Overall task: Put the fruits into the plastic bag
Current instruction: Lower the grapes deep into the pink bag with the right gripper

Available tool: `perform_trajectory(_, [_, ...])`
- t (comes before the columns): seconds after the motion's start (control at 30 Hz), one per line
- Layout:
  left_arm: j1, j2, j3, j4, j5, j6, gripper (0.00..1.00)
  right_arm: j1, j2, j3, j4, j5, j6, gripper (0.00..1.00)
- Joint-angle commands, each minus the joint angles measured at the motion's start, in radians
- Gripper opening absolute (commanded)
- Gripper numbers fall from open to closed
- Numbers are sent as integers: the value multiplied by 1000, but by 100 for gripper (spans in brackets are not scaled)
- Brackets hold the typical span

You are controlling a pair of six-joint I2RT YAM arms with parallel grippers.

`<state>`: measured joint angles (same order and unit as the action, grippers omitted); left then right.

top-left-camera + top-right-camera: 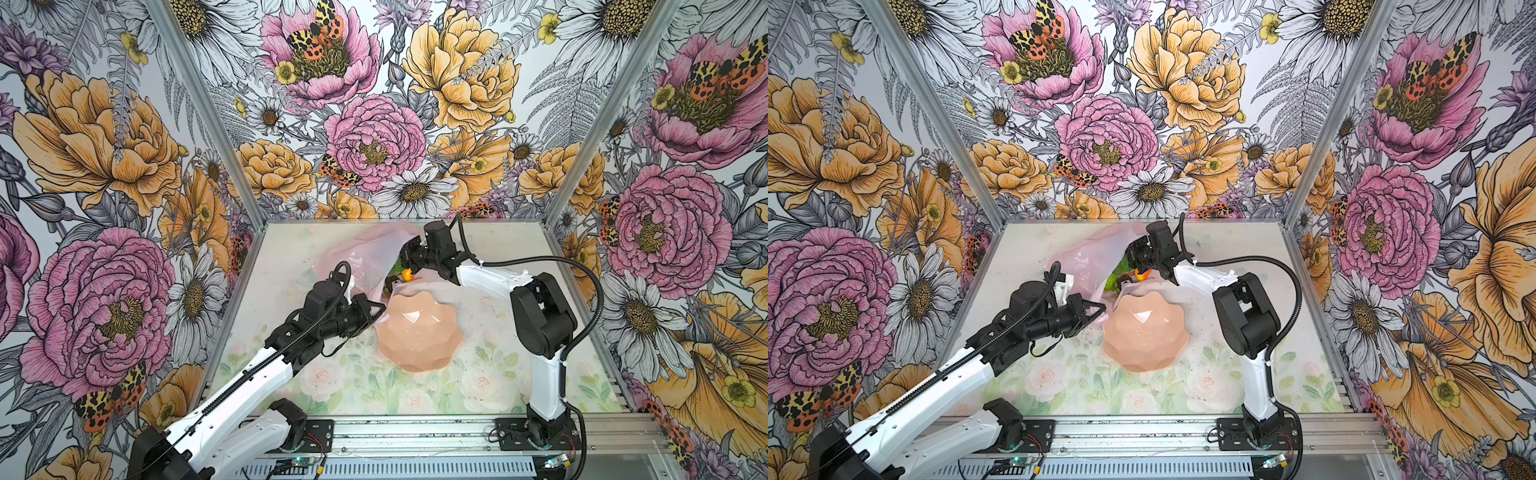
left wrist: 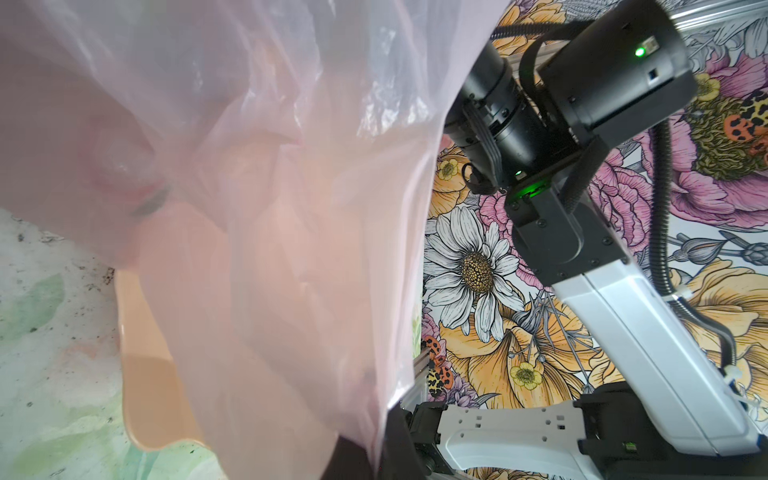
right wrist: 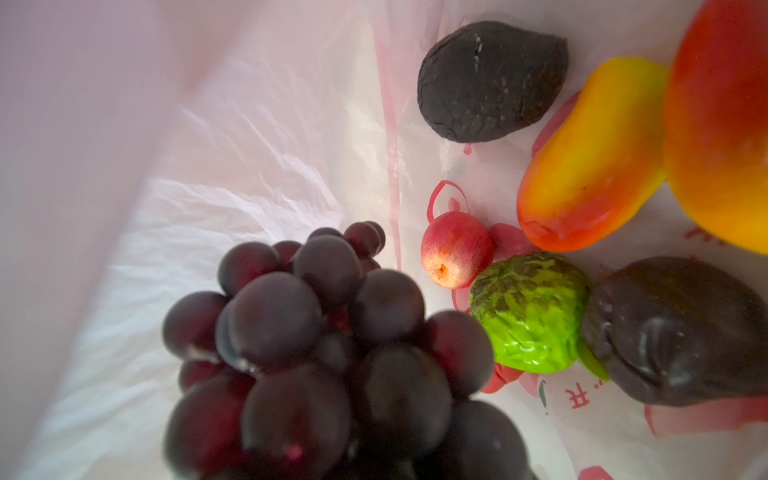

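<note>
Pinching the bag [image 1: 365, 253] by its rim, our left gripper [image 1: 371, 310], clamped tight, holds the mouth open so our right gripper [image 1: 405, 255] can reach inside. Grapes [image 3: 324, 332] hang under it; gripped or not, we cannot tell. Other fruits [image 3: 532, 311] lie inside, near the far edge of the desk [image 1: 519, 374]. The bowl [image 1: 419, 332] sits empty mid-desk; floral print covers desk and walls [image 1: 104, 166].

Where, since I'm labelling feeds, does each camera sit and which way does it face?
Top view: above the arm bases, looking down on the bowl; left arm and right arm show.
Top view: alongside, same bowl, same arms.
Left wrist: against the plastic bag; right arm shows.
Right wrist: inside the bag, facing grapes; no arm shows.
Wrist views share the bag.
</note>
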<state>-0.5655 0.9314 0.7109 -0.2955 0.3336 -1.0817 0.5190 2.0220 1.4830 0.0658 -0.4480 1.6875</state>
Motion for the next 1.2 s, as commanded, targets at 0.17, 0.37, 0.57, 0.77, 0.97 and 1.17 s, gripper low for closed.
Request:
perform_trajectory(0.17, [70, -2, 39, 67, 80, -10, 0, 47, 28, 41, 19, 68, 11, 25])
perform_trajectory(0.37, [139, -1, 38, 80, 188, 9, 0, 114, 62, 132, -61, 163, 14, 25])
perform_trajectory(0.57, [177, 9, 27, 170, 263, -10, 0, 170, 119, 218, -96, 287, 27, 25])
perform_trajectory(0.77, [130, 7, 20, 164, 239, 12, 0, 221, 209, 315, -100, 352, 51, 25])
perform_trajectory(0.97, [124, -21, -23, 184, 230, -3, 0, 238, 309, 399, -104, 389, 77, 25])
perform_trajectory(1.17, [97, 17, -2, 170, 237, 53, 0, 246, 444, 579, -115, 378, 90, 25])
